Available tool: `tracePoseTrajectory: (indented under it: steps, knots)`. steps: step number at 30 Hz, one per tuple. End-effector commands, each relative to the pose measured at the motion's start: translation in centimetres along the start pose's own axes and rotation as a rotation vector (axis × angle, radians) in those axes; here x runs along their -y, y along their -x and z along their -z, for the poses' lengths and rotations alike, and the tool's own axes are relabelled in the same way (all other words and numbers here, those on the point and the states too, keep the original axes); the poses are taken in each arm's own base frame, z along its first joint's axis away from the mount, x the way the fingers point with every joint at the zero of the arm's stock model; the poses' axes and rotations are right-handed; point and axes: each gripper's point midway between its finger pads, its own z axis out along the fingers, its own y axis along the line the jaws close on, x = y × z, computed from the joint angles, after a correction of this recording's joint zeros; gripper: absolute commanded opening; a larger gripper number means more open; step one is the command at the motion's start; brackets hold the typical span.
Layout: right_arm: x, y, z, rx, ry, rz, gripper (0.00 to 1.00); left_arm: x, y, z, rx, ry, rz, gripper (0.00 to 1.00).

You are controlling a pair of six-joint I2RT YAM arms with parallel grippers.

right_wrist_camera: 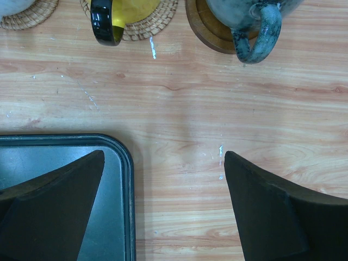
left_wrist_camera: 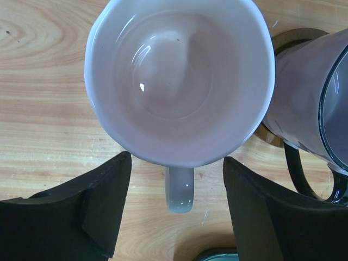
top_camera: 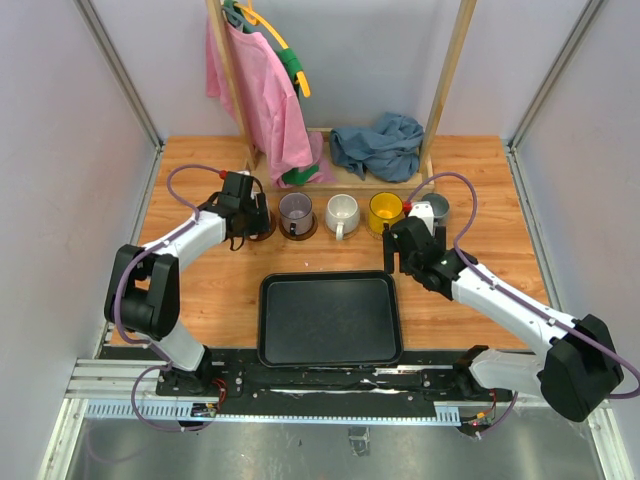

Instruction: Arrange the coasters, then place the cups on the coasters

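Five cups stand in a row on coasters at the back of the table. The pink cup (left_wrist_camera: 179, 81) fills the left wrist view, its handle (left_wrist_camera: 180, 190) lying between my left gripper's (left_wrist_camera: 176, 157) open fingers without touching them. Its neighbour, the purple-grey cup (left_wrist_camera: 310, 103), rests on a dark wood coaster (left_wrist_camera: 271, 136). From above, my left gripper (top_camera: 245, 210) covers most of the pink cup. Then come the white cup (top_camera: 342, 212), the yellow cup (top_camera: 385, 210) on a woven coaster (right_wrist_camera: 155, 22) and the grey-blue cup (right_wrist_camera: 255, 30) on a dark coaster (right_wrist_camera: 204, 32). My right gripper (right_wrist_camera: 163, 153) hangs open and holds nothing.
A black rectangular tray (top_camera: 330, 320) lies at the front centre, its corner (right_wrist_camera: 122, 157) under my right gripper's left finger. Behind the cups stands a wooden rack (top_camera: 445, 80) with a pink garment (top_camera: 265, 95), and a blue cloth (top_camera: 378, 145) is heaped at its foot.
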Motion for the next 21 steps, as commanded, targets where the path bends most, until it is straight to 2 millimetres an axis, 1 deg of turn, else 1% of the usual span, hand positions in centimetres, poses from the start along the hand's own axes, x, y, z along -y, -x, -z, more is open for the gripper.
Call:
tracePoseTrajectory:
  steps: [1,7,8,10,16,21]
  knots:
    - [-0.3,0.7,0.5,0.006,0.004,-0.007,0.93,-0.5,0.9,0.8,0.039,0.01,0.009,0.74]
    - [-0.3,0.8,0.5,0.009,0.005,-0.01,0.93,-0.7,0.6,1.2,0.034,0.009,0.008,0.76]
    - [-0.7,0.6,0.6,0.0,0.029,-0.01,0.93,-0.7,0.6,1.3,0.035,0.009,0.008,0.77]
    - [-0.9,0.5,0.6,-0.007,0.037,-0.01,0.93,-0.8,0.4,1.5,0.035,0.012,0.009,0.77]
    - [-0.9,0.3,0.5,-0.014,0.041,-0.007,0.93,-2.0,-0.4,1.6,0.03,0.06,0.007,0.77]
    - [-0.9,0.2,0.6,-0.015,0.042,-0.011,0.93,-2.8,-0.6,1.9,0.043,0.096,0.013,0.78]
